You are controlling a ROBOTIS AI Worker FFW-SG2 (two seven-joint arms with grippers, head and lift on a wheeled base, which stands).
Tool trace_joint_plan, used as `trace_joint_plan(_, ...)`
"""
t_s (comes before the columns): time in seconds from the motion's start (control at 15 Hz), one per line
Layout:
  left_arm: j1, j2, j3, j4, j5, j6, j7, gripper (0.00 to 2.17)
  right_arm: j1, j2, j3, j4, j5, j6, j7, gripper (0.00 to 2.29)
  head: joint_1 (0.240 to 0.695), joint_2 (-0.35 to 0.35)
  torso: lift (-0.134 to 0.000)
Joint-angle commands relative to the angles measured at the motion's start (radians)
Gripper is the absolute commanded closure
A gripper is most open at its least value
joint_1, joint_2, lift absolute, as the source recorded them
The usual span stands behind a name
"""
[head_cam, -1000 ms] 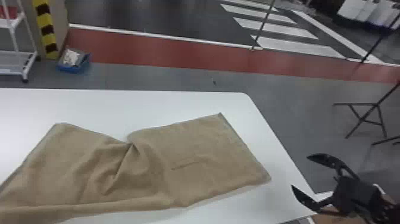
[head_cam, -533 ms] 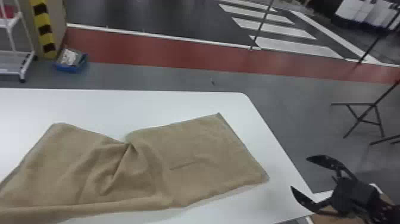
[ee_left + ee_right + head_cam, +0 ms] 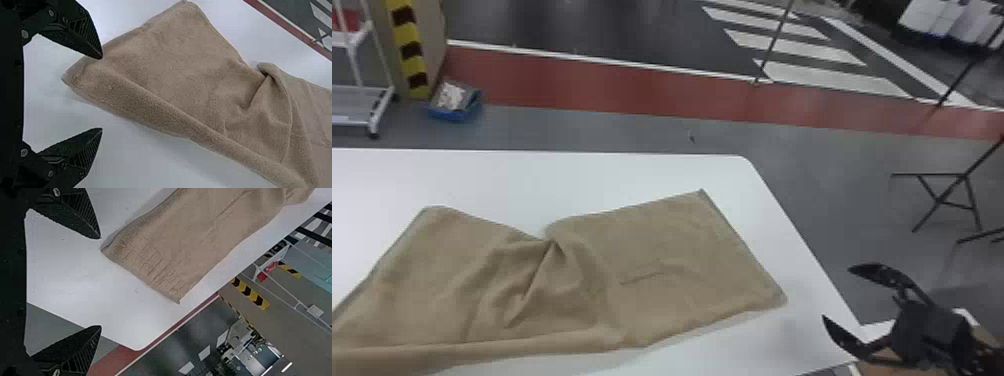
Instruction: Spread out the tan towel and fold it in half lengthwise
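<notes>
Tan towel (image 3: 677, 255) rumpled across the white table (image 3: 632, 180), nothing in my grip

I have both hands released. My left gripper (image 3: 101, 93) has its fingers well apart above the table, near one end of the towel. In the left wrist view one fingertip overlaps the cloth, though I can't tell whether they touch. My right gripper (image 3: 837, 292) hangs by the table's near right corner, its fingers also spread with nothing between them. In the right wrist view, one of its fingertips is near a towel corner.

The towel lies lengthwise across the table, running from the left side toward the right edge. Around its middle it bunches into deep creases, and its far side dips into a notch there. The part nearer the table's right edge is flatter, marked by a short crease. Along the table's near side, the towel's left part has a thick, rounded edge, like a roll.

Beyond the table's far edge, toward its left, I see a white cart (image 3: 362, 92), a yellow-and-black striped post (image 3: 409, 50) and a blue bin (image 3: 454, 115) on the floor. A red floor strip (image 3: 607, 85) crosses beyond them, and past the table's right edge stands a black folding frame (image 3: 939, 201).
</notes>
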Motion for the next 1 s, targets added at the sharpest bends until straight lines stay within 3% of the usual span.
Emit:
trace_joint_plan(0.0,-0.003,0.006,-0.028,0.011,-0.037,-0.007,0.006,0.4,0.0,0.0,-0.001,0.006,0.0,-0.002,-0.001,0.06,0.695,-0.341,-0.125)
trace_joint_plan(0.33,-0.012,0.021,-0.034,0.028,-0.084,-0.035,0.015,0.41,0.0,-0.002,-0.007,0.011,0.0,-0.005,-0.001,0.06,0.695,-0.344,-0.125)
trace_joint_plan(0.47,-0.011,0.029,-0.031,0.033,-0.107,-0.056,0.013,0.61,0.0,-0.003,-0.007,0.014,0.0,-0.005,-0.003,0.06,0.695,-0.341,-0.125)
trace_joint_plan(0.53,-0.009,0.031,-0.031,0.036,-0.12,-0.06,0.018,0.61,0.0,-0.002,-0.006,0.015,0.0,-0.005,-0.003,0.06,0.695,-0.341,-0.125)
trace_joint_plan(0.93,-0.002,0.034,-0.03,0.048,-0.127,-0.078,0.024,0.7,-0.002,-0.002,-0.003,0.02,0.0,-0.005,-0.003,0.06,0.695,-0.33,-0.125)
